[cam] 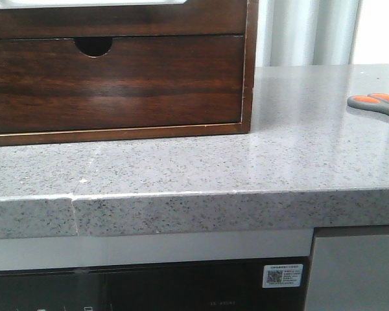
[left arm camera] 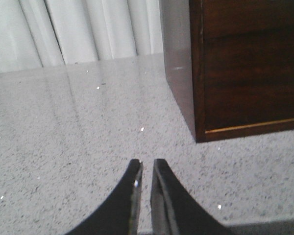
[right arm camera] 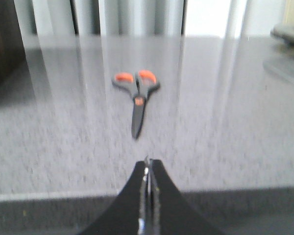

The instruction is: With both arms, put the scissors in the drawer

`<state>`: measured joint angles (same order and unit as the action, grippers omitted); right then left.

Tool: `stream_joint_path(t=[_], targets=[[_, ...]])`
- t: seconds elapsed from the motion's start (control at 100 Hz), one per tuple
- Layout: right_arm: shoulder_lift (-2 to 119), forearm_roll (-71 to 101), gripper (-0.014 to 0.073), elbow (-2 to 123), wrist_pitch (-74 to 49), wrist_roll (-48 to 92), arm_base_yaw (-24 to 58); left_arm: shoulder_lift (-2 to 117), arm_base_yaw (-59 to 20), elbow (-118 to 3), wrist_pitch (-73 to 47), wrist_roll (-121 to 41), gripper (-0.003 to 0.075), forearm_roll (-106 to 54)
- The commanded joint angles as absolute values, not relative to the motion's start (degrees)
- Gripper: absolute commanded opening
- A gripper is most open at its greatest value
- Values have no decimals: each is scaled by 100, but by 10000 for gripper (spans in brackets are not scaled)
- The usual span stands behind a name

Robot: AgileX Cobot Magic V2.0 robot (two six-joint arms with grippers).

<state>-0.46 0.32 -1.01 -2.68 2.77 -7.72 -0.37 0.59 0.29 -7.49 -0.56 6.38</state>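
The scissors [cam: 377,103], grey handles with orange inserts, lie flat on the grey counter at the far right of the front view. In the right wrist view the scissors [right arm camera: 136,95] lie ahead of my right gripper [right arm camera: 149,164], blades pointing toward it, a short gap between. The right gripper is shut and empty. The wide dark brown drawer [cam: 117,19] is the upper front of the wooden cabinet; a white strip shows above it. My left gripper [left arm camera: 146,164] is slightly open and empty, low over the counter left of the cabinet [left arm camera: 250,78]. Neither gripper shows in the front view.
Below the wide drawer is a dark wood drawer with a half-round finger notch [cam: 93,45]. The speckled counter [cam: 181,168] has a front edge close by. White curtains [left arm camera: 78,29] hang behind. A dark object [right arm camera: 289,34] sits at the far right of the counter.
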Motion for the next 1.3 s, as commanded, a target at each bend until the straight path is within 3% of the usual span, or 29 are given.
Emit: stream_joint_path(t=[0.0, 0.27, 0.5, 0.87, 0.94, 1.11, 1.21, 1.29], targets=[[-178, 126, -106, -157, 284, 288, -811, -227, 40, 106, -73, 0, 4, 357], [-100, 497, -106, 315, -647, 288, -706, -174, 40, -275, 0, 0, 4, 148], [917, 646, -106, 1150, -1648, 288, -306, 527, 40, -1110, -759, 0, 4, 148], [2084, 1054, -106, 1817, -1479, 288, -263, 1296, 40, -1464, 110, 0, 9, 104], [2154, 1054, -106, 1807, -1479, 288, -263, 1356, 40, -1464, 82, 0, 62, 104], [2215, 1054, -106, 1785, -1510, 288, -263, 1548, 40, -1464, 297, 0, 309, 104], [2215, 1054, -106, 1785, -1521, 288, -263, 1707, 30, -1464, 693, 0, 316, 265], [2215, 1054, -106, 1785, -1520, 288, -263, 1939, 30, -1464, 1112, -39, 306, 1282]])
